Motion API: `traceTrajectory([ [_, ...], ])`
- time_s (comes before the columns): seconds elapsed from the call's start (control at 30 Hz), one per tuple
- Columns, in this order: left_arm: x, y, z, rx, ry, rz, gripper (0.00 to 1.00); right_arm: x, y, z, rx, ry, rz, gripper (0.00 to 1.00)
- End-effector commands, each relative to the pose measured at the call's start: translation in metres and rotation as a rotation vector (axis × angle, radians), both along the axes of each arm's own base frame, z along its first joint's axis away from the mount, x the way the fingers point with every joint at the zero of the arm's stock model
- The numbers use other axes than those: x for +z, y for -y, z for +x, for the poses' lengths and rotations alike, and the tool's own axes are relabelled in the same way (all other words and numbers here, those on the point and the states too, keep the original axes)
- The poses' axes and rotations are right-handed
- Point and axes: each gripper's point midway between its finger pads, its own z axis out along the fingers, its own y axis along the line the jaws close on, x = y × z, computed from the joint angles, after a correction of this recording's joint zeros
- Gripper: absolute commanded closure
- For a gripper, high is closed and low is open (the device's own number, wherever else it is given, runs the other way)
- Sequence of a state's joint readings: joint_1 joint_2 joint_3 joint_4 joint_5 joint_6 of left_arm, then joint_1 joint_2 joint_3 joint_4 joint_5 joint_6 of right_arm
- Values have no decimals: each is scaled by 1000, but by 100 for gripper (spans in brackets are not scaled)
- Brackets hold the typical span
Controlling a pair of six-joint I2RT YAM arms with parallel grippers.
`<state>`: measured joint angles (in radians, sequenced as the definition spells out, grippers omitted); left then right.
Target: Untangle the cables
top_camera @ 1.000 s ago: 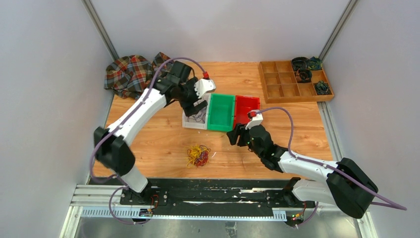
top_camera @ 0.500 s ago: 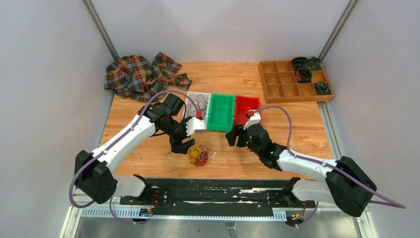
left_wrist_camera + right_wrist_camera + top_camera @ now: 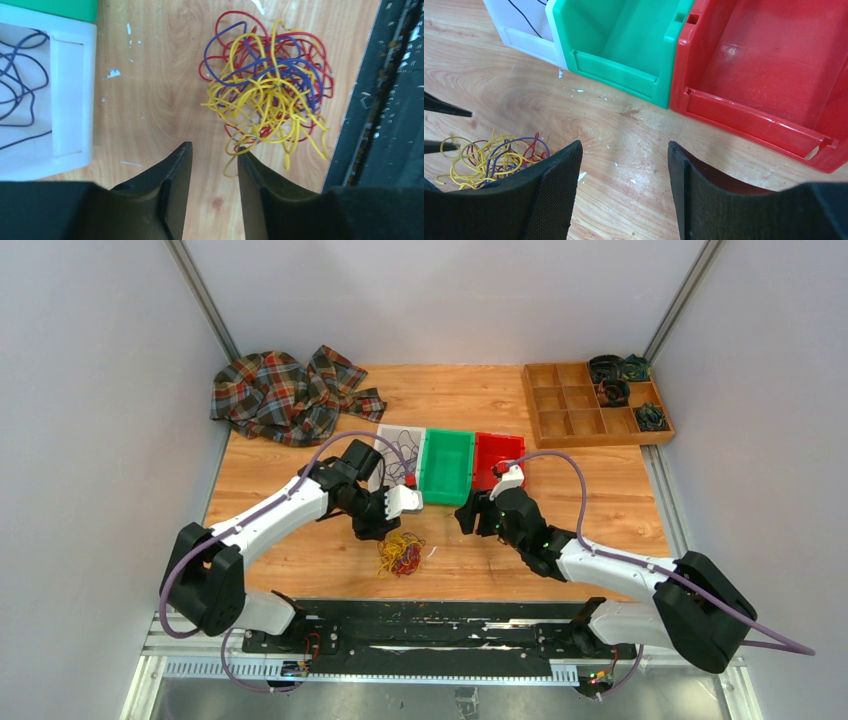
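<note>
A fist-sized tangle of yellow, red and purple cables (image 3: 400, 554) (image 3: 267, 82) (image 3: 491, 160) lies on the wood near the front edge. My left gripper (image 3: 385, 532) (image 3: 214, 150) hovers just beside it, open, with bare wood between its fingers; a yellow loop touches the tip of one finger. One dark purple cable (image 3: 20, 85) lies loose in the white bin (image 3: 392, 475). My right gripper (image 3: 470, 515) (image 3: 624, 147) stands open over bare wood in front of the green and red bins, holding nothing.
The white bin (image 3: 70, 95), a green bin (image 3: 446, 466) (image 3: 624, 45) and a red bin (image 3: 497, 460) (image 3: 769, 70) sit side by side mid-table. A plaid cloth (image 3: 285, 392) lies back left. A wooden divider tray (image 3: 590, 405) with dark coils stands back right. The black rail (image 3: 390, 100) borders the tangle.
My left arm swung from the white bin down to the tangle and its jaws narrowed. A purple cable now lies in the white bin. The right gripper barely moved.
</note>
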<state>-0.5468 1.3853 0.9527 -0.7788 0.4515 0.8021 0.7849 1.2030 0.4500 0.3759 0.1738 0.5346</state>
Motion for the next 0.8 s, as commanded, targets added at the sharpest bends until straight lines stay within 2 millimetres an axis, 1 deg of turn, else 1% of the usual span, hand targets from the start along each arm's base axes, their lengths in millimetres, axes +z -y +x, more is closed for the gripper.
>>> traceTrajectory([
  [0.0,-4,4,22,-5,115,-5,66,8,2,9,-23,9,10,37],
  [0.07,-3,3,20,2,111,-1,74,8,3,9,-23,9,8,37],
  [0.17,12,3,17,10,104,-11,89,9,3,9,-25,13,11,37],
  [0.2,20,3,15,16,100,-16,93,9,3,9,-24,14,12,37],
  [0.27,42,3,13,29,95,-23,98,10,3,9,-25,16,15,37],
  [0.3,71,-1,6,37,94,-31,99,10,3,8,-21,18,18,37],
  [0.4,109,-2,5,60,150,-70,99,11,2,8,-15,21,18,38],
  [0.53,148,-4,1,75,226,-133,99,13,1,8,-5,24,22,37],
  [0.63,164,-4,0,99,253,-166,99,16,-3,6,12,24,23,36],
  [0.7,167,-4,-3,111,252,-178,100,20,-8,3,36,26,25,35],
  [0.77,168,-4,-4,119,246,-185,100,31,-16,-2,65,42,39,34],
])
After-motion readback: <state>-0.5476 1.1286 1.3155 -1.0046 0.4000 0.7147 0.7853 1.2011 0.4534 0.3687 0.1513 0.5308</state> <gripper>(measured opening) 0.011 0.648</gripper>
